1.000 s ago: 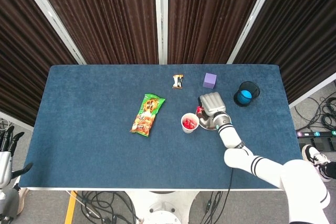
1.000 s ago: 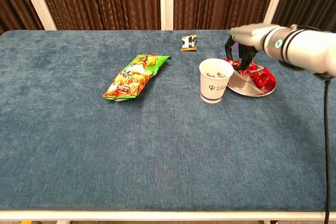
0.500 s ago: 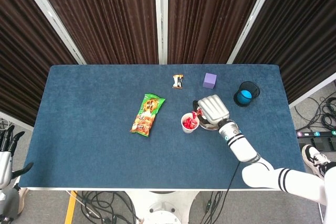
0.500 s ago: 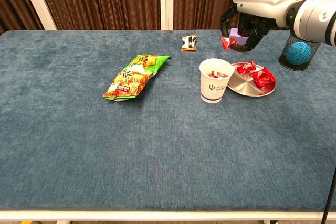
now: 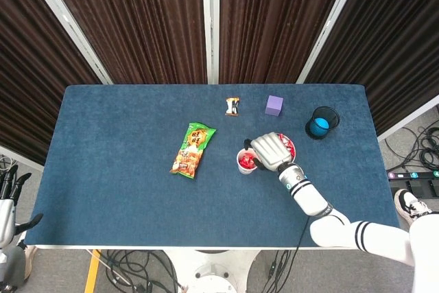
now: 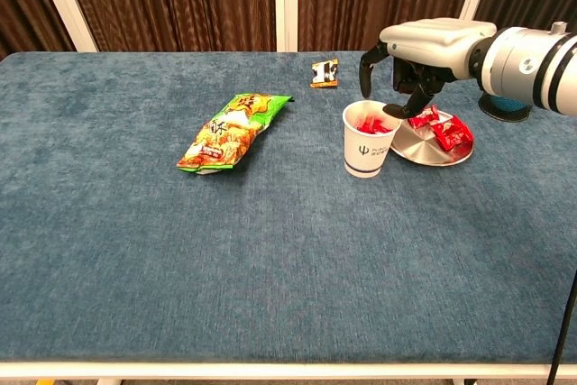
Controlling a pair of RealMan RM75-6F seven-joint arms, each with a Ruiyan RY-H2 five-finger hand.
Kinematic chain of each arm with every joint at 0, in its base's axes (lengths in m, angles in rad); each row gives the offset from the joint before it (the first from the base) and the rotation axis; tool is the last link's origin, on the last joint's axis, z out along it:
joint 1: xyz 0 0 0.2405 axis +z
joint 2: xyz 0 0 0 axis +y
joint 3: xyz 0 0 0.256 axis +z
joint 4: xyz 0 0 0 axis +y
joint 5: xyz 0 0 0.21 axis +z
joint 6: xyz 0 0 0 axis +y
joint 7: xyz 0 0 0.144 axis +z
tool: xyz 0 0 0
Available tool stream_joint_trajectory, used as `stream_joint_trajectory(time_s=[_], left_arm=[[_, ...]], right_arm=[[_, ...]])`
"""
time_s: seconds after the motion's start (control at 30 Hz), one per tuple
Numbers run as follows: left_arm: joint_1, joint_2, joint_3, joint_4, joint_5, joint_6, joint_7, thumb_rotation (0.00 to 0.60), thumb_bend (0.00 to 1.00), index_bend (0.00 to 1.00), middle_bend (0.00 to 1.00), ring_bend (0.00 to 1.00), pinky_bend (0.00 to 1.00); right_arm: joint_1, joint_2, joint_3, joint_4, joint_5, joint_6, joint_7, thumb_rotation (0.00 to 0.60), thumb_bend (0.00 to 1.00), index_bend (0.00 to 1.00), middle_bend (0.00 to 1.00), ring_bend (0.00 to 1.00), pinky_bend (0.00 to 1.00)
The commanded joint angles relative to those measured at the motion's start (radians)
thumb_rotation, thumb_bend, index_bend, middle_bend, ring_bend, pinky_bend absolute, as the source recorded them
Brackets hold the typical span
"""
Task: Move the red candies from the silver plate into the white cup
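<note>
I have the right hand (image 6: 406, 65) over the white cup (image 6: 368, 140), fingers spread and holding nothing. Red candies (image 6: 439, 127) remain on the silver plate (image 6: 424, 152) beside it near the table's far-right side; the left hand (image 5: 7, 200) hangs off the table, its fingers unclear

I am working in what looks like a lab or robot test bay, not a home or shop. My table (image 5: 123, 169) is covered edge to edge in plain blue cloth and stands alone in front of dark brown ribbed panels (image 5: 274, 18) framed by pale metal struts (image 5: 211, 22), like a screened-off booth. Black cables (image 5: 137, 265) lie in loose tangles on the grey floor under the near edge, and more cables (image 5: 420, 145) run to a black unit on the floor at the right. The few small items on the cloth are spaced apart like test props.
</note>
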Motion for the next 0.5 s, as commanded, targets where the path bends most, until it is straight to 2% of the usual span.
stream_joint_trajectory(time_s=[0.03, 0.17, 0.3, 0.5], left_arm=[[-0.001, -0.001, 0.0, 0.0, 0.001, -0.001, 0.0, 0.6, 0.0, 0.21, 0.12, 0.1, 0.12], [-0.002, -0.003, -0.002, 0.002, 0.006, 0.003, -0.002, 0.6, 0.0, 0.21, 0.12, 0.1, 0.12], [-0.004, -0.006, 0.0, 0.004, 0.01, 0.001, -0.004, 0.6, 0.0, 0.21, 0.12, 0.1, 0.12], [-0.007, -0.011, 0.0, 0.006, 0.017, 0.003, -0.007, 0.6, 0.0, 0.21, 0.12, 0.1, 0.12]], right_arm=[[-0.011, 0.016, 0.005, -0.01, -0.002, 0.017, 0.009, 0.6, 0.3, 0.32, 0.99, 0.93, 1.0], [-0.04, 0.063, 0.014, -0.017, 0.016, 0.048, 0.022, 0.6, 0.3, 0.31, 0.99, 0.93, 1.0], [-0.061, 0.094, -0.001, 0.013, 0.068, 0.042, 0.001, 0.6, 0.3, 0.35, 0.99, 0.93, 1.0], [-0.072, 0.073, -0.037, 0.099, 0.152, -0.008, -0.041, 0.6, 0.24, 0.39, 0.99, 0.93, 1.0]])
